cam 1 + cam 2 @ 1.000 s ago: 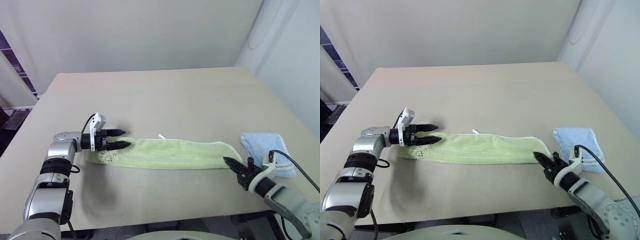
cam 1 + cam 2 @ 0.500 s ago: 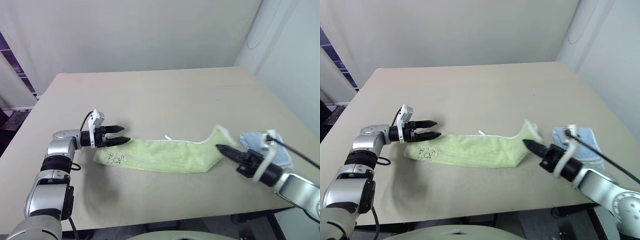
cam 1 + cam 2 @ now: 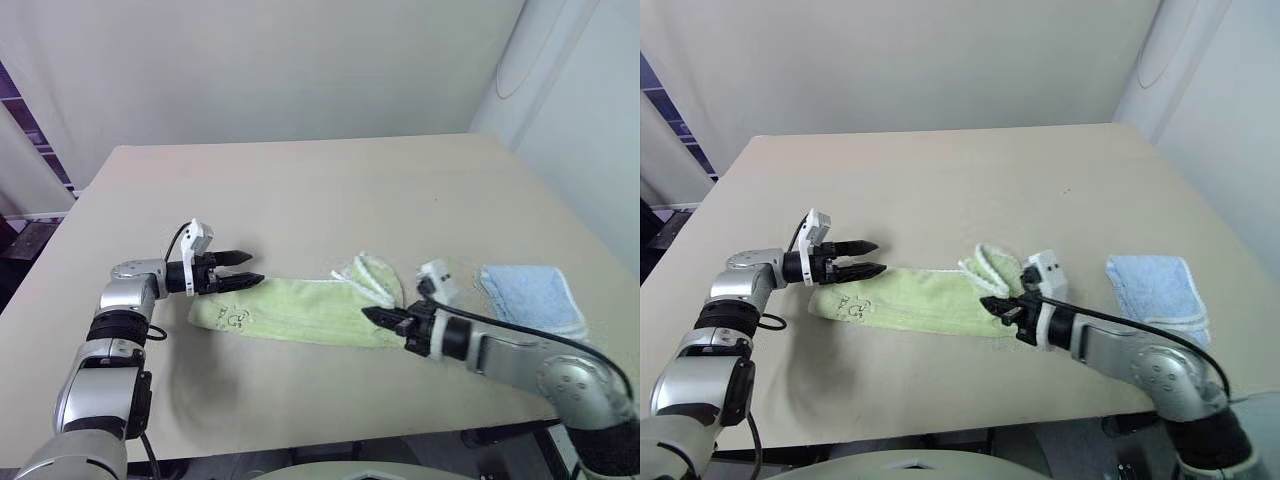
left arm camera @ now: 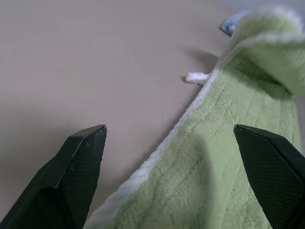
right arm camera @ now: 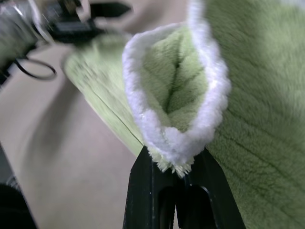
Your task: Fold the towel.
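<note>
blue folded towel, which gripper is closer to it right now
Right. The right gripper, shut on the green towel's end, sits mid-table a short way from the blue folded towel. The left gripper stands open at the green towel's far end, much farther away.

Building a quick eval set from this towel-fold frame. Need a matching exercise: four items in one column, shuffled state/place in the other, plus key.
Column 1:
1. left gripper
2. right gripper
3. green towel
4. light blue towel

Column 2:
A. folded, lying near the table's right edge, untouched
B. shut on a white-edged end of cloth
C. long strip on the table, one end lifted and carried back over itself
D. open, fingers spread over the strip's other end

Pairs: 1-D, 2-B, 3-C, 4-A
</note>
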Robot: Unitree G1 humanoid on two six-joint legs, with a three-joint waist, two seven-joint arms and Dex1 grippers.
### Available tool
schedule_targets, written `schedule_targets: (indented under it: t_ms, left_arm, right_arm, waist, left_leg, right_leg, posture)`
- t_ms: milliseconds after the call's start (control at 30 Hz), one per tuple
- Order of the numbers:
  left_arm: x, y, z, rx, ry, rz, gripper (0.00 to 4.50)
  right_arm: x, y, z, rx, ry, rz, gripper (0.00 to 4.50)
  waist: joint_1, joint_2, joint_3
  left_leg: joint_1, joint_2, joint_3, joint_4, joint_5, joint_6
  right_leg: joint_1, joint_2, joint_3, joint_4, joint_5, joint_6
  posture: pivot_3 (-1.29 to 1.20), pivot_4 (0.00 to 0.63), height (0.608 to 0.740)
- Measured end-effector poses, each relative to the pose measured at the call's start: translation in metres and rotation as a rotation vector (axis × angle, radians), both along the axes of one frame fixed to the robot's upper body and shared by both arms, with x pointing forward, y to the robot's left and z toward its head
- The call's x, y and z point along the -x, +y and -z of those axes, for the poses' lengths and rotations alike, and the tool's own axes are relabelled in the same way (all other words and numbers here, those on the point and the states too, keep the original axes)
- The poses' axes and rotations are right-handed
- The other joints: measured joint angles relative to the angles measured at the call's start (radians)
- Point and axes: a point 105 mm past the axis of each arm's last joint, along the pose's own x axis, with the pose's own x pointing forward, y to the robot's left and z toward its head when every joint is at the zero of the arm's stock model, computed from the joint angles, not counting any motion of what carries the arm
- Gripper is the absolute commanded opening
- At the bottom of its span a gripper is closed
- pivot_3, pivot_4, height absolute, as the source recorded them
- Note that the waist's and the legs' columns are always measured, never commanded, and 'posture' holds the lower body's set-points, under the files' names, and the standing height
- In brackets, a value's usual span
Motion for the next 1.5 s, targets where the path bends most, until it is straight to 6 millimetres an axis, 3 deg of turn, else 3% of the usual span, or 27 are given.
schedule_targets:
  t_ms: [100, 200, 500, 567, 633, 700, 767, 900, 1033, 1067, 1200, 1333, 1433, 1500]
  left_arm:
    - [0.000, -0.002, 0.000, 0.004, 0.001, 0.003, 4.50]
    - [0.000, -0.002, 0.000, 0.008, 0.005, 0.007, 4.50]
    - [-0.008, -0.013, -0.020, 0.031, -0.030, 0.059, 4.50]
    - [-0.010, -0.021, -0.025, 0.056, -0.037, 0.085, 4.50]
    - [-0.011, -0.035, -0.031, 0.097, -0.039, 0.126, 4.11]
    - [-0.010, -0.054, -0.038, 0.127, -0.057, 0.189, 3.57]
    - [-0.007, -0.072, -0.046, 0.161, -0.071, 0.261, 2.78]
    - [0.003, -0.103, -0.056, 0.194, -0.087, 0.394, 1.35]
    - [0.014, -0.138, -0.050, 0.192, -0.118, 0.503, 0.00]
    - [0.016, -0.145, -0.047, 0.186, -0.122, 0.517, 0.00]
    - [0.034, -0.171, -0.024, 0.166, -0.104, 0.591, 0.00]
    - [0.047, -0.176, 0.005, 0.060, -0.084, 0.647, 0.00]
    - [0.056, -0.172, 0.039, -0.086, -0.089, 0.670, 0.00]
    - [0.056, -0.173, 0.043, -0.091, -0.130, 0.664, 0.00]
  right_arm:
    - [-0.004, 0.007, 0.009, 0.005, 0.015, -0.003, 0.01]
    - [-0.002, 0.015, 0.011, -0.003, 0.011, -0.038, 0.68]
    - [0.008, 0.025, 0.011, -0.033, -0.002, -0.124, 3.85]
    - [0.006, 0.024, 0.004, -0.086, -0.017, -0.101, 3.85]
    - [0.002, 0.015, -0.016, -0.172, -0.088, -0.057, 3.90]
    - [-0.001, 0.000, -0.037, -0.226, -0.180, -0.007, 3.90]
    - [-0.002, -0.012, -0.043, -0.232, -0.233, 0.036, 3.27]
    - [-0.008, -0.031, -0.035, -0.201, -0.270, 0.136, 1.85]
    - [-0.013, -0.036, -0.024, -0.189, -0.278, 0.161, 0.42]
    - [-0.015, -0.036, -0.023, -0.190, -0.279, 0.162, 0.04]
    - [-0.020, -0.030, -0.007, -0.147, -0.264, 0.120, 0.04]
    - [-0.021, -0.023, 0.018, -0.090, -0.210, 0.081, 0.04]
    - [-0.022, -0.022, 0.039, -0.026, -0.171, 0.071, 0.04]
    - [-0.023, -0.025, 0.049, 0.023, -0.164, 0.075, 0.04]
  waist:
    - [0.000, 0.000, 0.000]
    - [-0.001, 0.000, 0.000]
    - [-0.001, 0.000, 0.000]
    - [0.000, 0.000, 0.000]
    - [0.004, 0.000, 0.000]
    - [0.011, -0.001, 0.000]
    - [0.016, -0.002, -0.001]
    - [0.014, -0.001, -0.001]
    - [0.015, -0.001, -0.001]
    - [0.015, -0.001, -0.001]
    - [0.014, -0.001, -0.001]
    - [0.015, -0.001, -0.001]
    - [0.017, -0.001, -0.001]
    - [0.021, -0.001, -0.001]
  left_leg:
    - [0.000, 0.000, 0.000, 0.000, 0.000, 0.000]
    - [0.000, 0.000, 0.000, 0.000, 0.000, 0.000]
    - [0.000, 0.000, 0.000, 0.001, 0.000, 0.000]
    - [0.001, -0.001, 0.000, 0.001, 0.000, 0.000]
    - [0.000, -0.001, 0.000, 0.001, 0.000, 0.000]
    - [0.000, -0.001, 0.000, 0.001, 0.000, 0.000]
    - [0.001, -0.001, 0.000, 0.001, 0.000, 0.000]
    - [0.003, -0.001, 0.000, 0.001, 0.000, 0.000]
    - [0.003, -0.001, 0.000, 0.001, 0.001, 0.001]
    - [0.003, -0.001, 0.000, 0.001, 0.001, 0.001]
    - [0.003, -0.001, 0.001, 0.001, 0.001, 0.001]
    - [0.004, 0.000, 0.001, 0.001, 0.001, 0.001]
    - [0.004, 0.000, 0.001, 0.001, 0.001, 0.001]
    - [0.005, 0.000, 0.001, 0.001, 0.001, 0.001]
  right_leg:
    - [0.000, 0.000, 0.000, 0.000, 0.000, 0.000]
    - [0.000, 0.000, 0.000, 0.000, 0.000, 0.000]
    - [0.001, 0.002, -0.001, 0.001, 0.000, 0.001]
    - [0.001, 0.002, -0.001, 0.001, 0.000, 0.001]
    - [0.001, 0.002, -0.001, 0.000, 0.001, 0.001]
    - [0.002, 0.003, -0.001, 0.000, 0.001, 0.002]
    - [0.002, 0.004, -0.001, 0.000, 0.001, 0.002]
    - [0.003, 0.006, 0.001, 0.001, 0.001, 0.002]
    - [0.003, 0.007, 0.001, 0.001, 0.001, 0.002]
    - [0.003, 0.007, 0.001, 0.001, 0.001, 0.002]
    - [0.003, 0.008, 0.001, 0.001, 0.001, 0.002]
    - [0.003, 0.009, 0.001, 0.001, 0.001, 0.002]
    - [0.003, 0.009, 0.001, 0.001, 0.001, 0.001]
    - [0.004, 0.008, 0.001, 0.001, 0.001, 0.001]
  posture:
    - [0.00, 0.000, 0.740]
    - [0.00, 0.000, 0.740]
    - [0.00, 0.000, 0.740]
    - [0.00, 0.000, 0.740]
    - [0.00, 0.000, 0.740]
    - [0.00, 0.000, 0.740]
    - [0.00, 0.000, 0.740]
    - [0.00, 0.000, 0.740]
    - [0.00, 0.000, 0.740]
    - [0.00, 0.000, 0.740]
    - [0.00, 0.000, 0.740]
    - [0.00, 0.000, 0.740]
    - [0.00, 0.000, 0.740]
    - [0.00, 0.000, 0.740]
